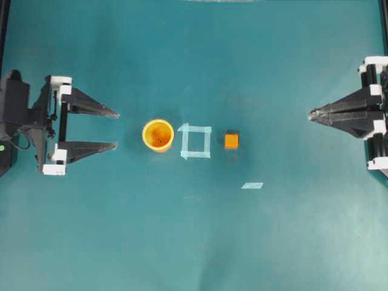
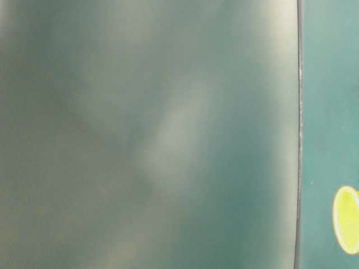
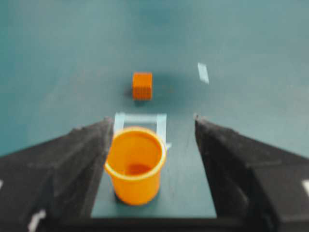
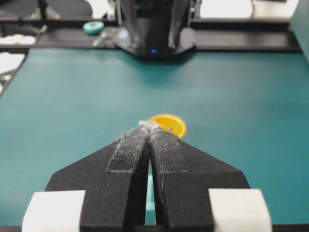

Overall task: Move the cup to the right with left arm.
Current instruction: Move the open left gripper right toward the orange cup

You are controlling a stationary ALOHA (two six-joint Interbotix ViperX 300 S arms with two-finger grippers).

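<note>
Small round yellow-orange plastic cup (image 1: 158,134) is standing upright on the teal table (image 1: 194,242), just left of the pale tape square (image 1: 196,141); small orange cube (image 1: 231,141) is sitting just beyond the square. Left gripper (image 1: 115,129) is hanging released, fingers spread wide, cup ahead of the tips and off toward one finger in the left wrist view. Right gripper (image 1: 310,113) is resting clenched, empty, well apart. Judgement: cup likely light, stiff, smooth-walled, tippable; pinching across mid-wall looks safest. Open room lying rightward, cube obstructing a straight path.

Cup (image 3: 135,165) smooth glossy plastic; table (image 1: 182,242) matt; right tool (image 4: 149,126) pads fuzzy.
</note>
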